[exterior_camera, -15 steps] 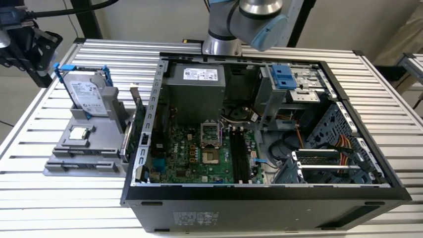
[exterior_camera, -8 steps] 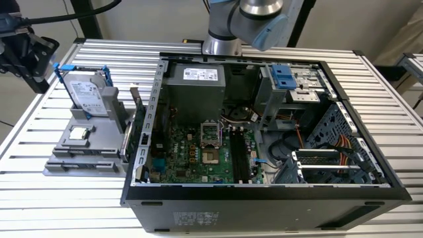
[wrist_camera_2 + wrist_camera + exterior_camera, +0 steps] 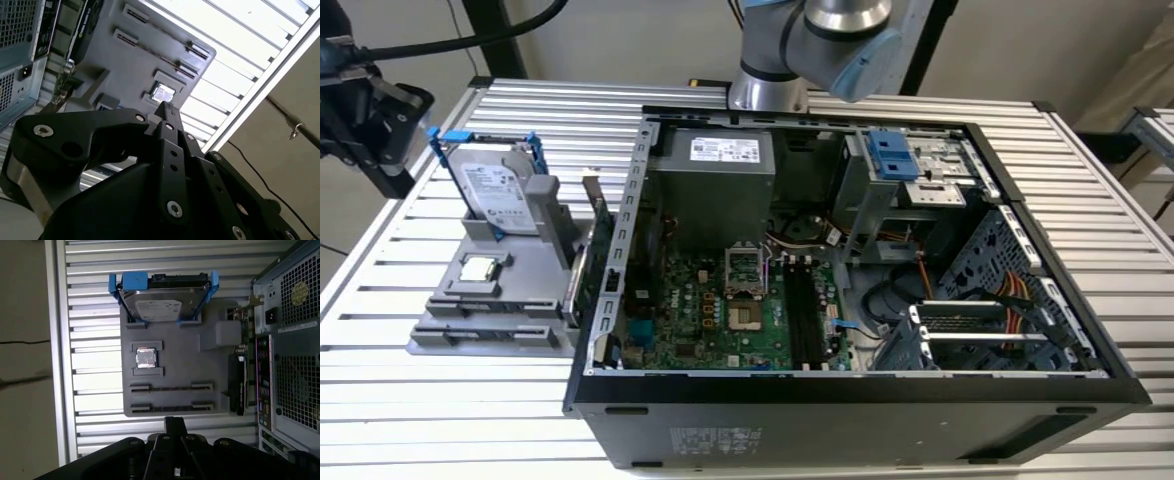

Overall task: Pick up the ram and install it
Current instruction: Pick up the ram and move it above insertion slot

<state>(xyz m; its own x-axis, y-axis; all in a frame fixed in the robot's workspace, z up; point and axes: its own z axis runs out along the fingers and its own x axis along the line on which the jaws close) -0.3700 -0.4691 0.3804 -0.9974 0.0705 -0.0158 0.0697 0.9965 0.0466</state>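
Slatted table (image 3: 95, 300); ram (image 3: 170, 388) edge-on, thin dark strip in holder (image 3: 200, 365).

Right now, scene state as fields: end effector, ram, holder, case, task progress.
end effector: shut, holding nothing, near the holder's ram side
ram: thin stick on edge in a holder slot; neighbouring slot looks filled too
holder: grey, beside the case; also carries hard drive and processor chip
case: open, motherboard exposed
task progress: ram not picked up
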